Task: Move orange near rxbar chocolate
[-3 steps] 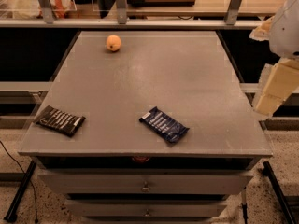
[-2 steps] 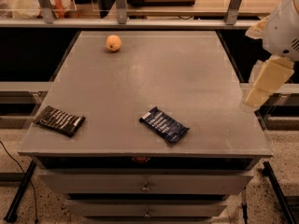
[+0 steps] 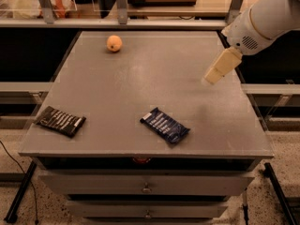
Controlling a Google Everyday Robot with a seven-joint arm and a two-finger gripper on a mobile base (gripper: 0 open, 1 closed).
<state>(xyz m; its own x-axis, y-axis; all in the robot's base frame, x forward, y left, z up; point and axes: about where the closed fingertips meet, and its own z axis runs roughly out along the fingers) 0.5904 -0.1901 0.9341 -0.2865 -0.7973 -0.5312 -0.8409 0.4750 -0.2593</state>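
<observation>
Nearest the camera, a stack of drawers [image 3: 145, 187] is sitting under the desk [image 3: 140, 83], and the upper ones are showing a small handle at the middle. On the desk's front left corner the rxbar chocolate [image 3: 60, 121] is lying flat. Its black wrapper with white lettering is turned a little askew, and one end is nearly reaching the left edge. To its right, near the front middle, a dark blue bar wrapper [image 3: 165, 125] is also lying flat, turned diagonally. The two bars are lying well apart.

Farther back, over the right side of the desk, the claw [image 3: 213, 75] is hanging above the surface at the end of a white arm [image 3: 267, 18] that is reaching in from the upper right of the view. It is pointing down and leftward and touching nothing. Only a pale cream block is showing, so I cannot tell whether the claw is spread or pressed together.

Farther still, the orange [image 3: 114, 43] is resting on the desk toward its back left, near the far edge. It is sitting well apart from the claw, off to the left and farther back, with a broad stretch of bare grey surface between them. It is also lying well apart from the rxbar chocolate, which is at the near end of that same left side.
</observation>
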